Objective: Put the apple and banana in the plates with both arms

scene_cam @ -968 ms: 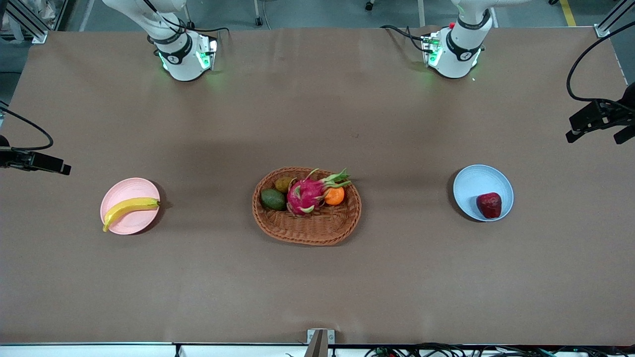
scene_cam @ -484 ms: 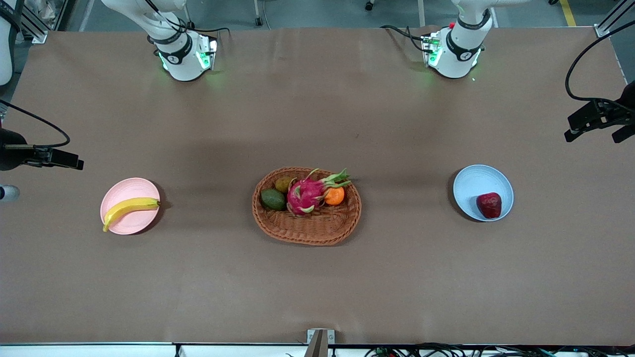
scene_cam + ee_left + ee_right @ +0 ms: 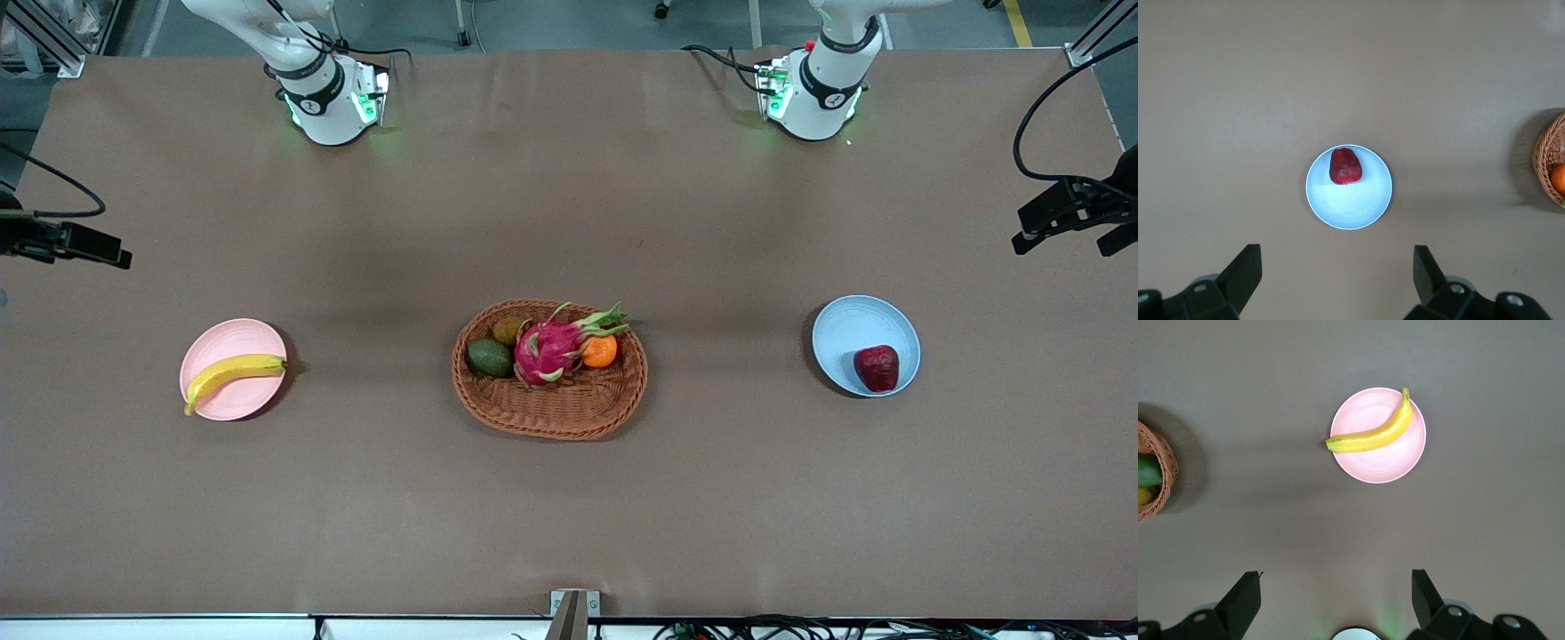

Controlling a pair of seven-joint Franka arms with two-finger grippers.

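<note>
The yellow banana (image 3: 233,373) (image 3: 1373,433) lies across the pale pink plate (image 3: 222,338) (image 3: 1378,467) toward the right arm's end of the table. The dark red apple (image 3: 877,368) (image 3: 1345,167) sits in the light blue plate (image 3: 849,322) (image 3: 1348,207), close to the rim nearest the front camera. My left gripper (image 3: 1337,247) hangs high over the table by the blue plate, open and empty. My right gripper (image 3: 1337,573) hangs high by the pink plate, also open and empty. Both fruits are far below the fingers.
An oval wicker basket (image 3: 551,411) stands mid-table between the plates. It holds a pink dragon fruit (image 3: 544,348), an orange (image 3: 601,352), a green fruit (image 3: 489,357) and a brownish one (image 3: 508,331). Both arm bases (image 3: 329,98) (image 3: 818,89) stand along the table's edge farthest from the front camera.
The right arm's black hand at the front view's edge has shifted toward the robots' bases. The left arm, both fruits and the plates have not moved.
</note>
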